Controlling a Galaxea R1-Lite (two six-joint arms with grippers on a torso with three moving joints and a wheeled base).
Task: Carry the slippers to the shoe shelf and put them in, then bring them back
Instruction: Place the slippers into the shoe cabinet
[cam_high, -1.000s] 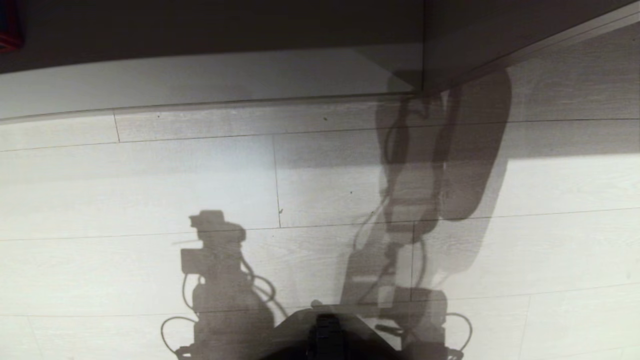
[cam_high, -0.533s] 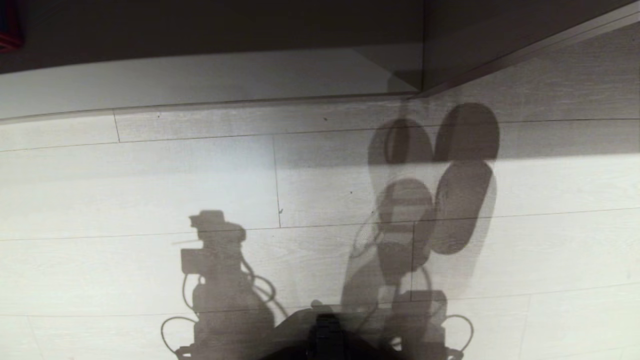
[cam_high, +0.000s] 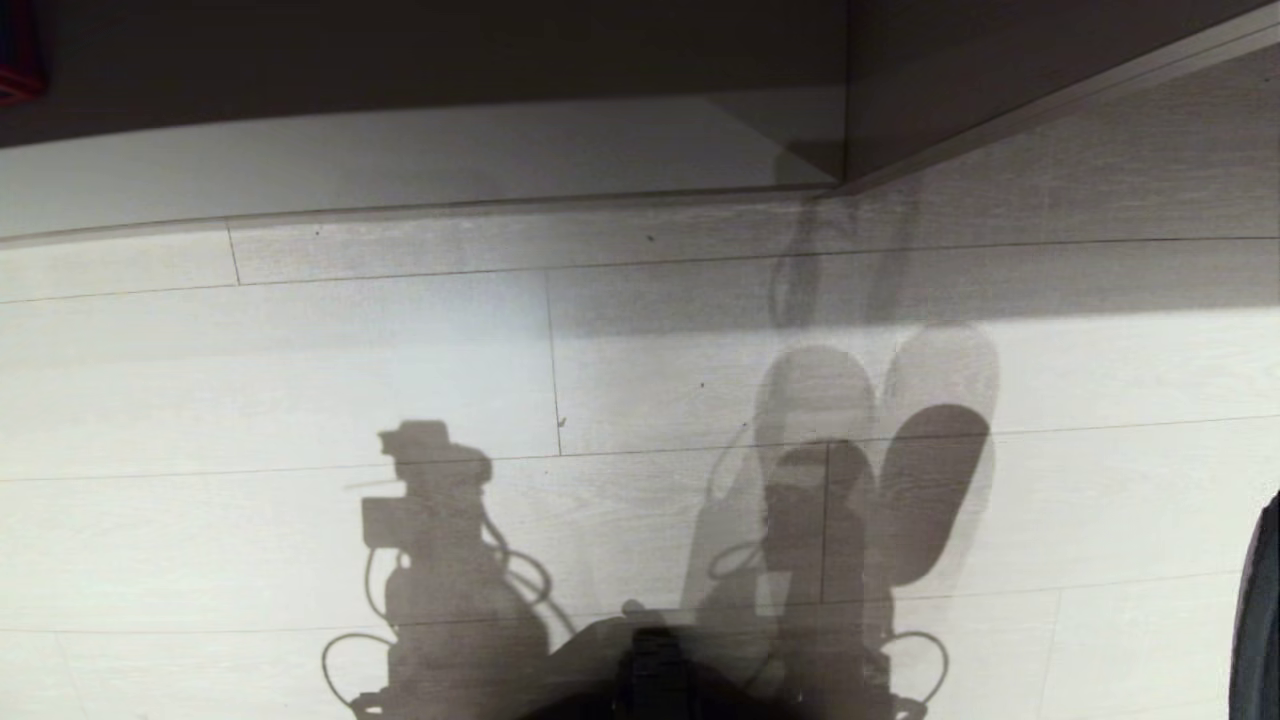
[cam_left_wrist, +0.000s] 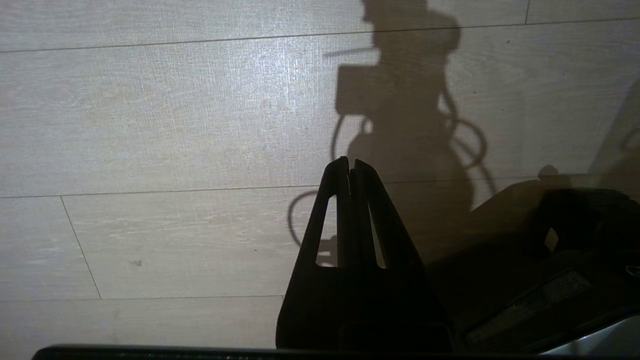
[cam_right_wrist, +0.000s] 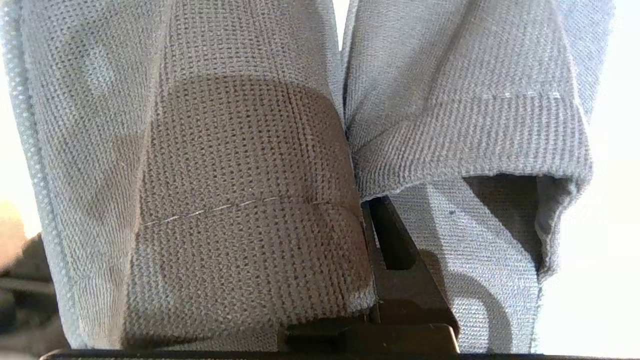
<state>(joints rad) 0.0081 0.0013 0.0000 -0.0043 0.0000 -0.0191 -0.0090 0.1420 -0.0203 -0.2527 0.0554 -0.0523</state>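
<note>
Both slippers (cam_right_wrist: 240, 175) side by side, toes away (right claw (cam_right_wrist: 387, 240) clamped between).

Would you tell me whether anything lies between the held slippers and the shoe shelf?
Nothing visible does. The right gripper holds the slippers, and only bare floor lies before the shelf, whose pale base board shows nothing on it.

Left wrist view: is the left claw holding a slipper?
No, the left claw hangs shut and empty over the bare floor, with nothing between its fingers.
</note>
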